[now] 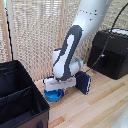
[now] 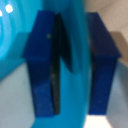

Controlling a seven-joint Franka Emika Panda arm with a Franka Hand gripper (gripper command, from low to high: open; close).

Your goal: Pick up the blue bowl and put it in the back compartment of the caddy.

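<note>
The gripper (image 1: 54, 88) is closing on the rim of the blue bowl (image 1: 53, 95), which sits on the light wooden table (image 1: 100, 102) just beside the black caddy (image 1: 20, 100). A pale curtain (image 1: 35, 30) hangs behind; a black machine (image 1: 114, 52) stands well apart.

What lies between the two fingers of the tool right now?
The wrist view shows the thin wall of the blue bowl between the tool's two fingers, one finger on each side.

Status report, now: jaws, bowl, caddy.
Gripper down at blue bowl, jaws astride its rim. Bowl on table, outside caddy. Nothing between them.
</note>
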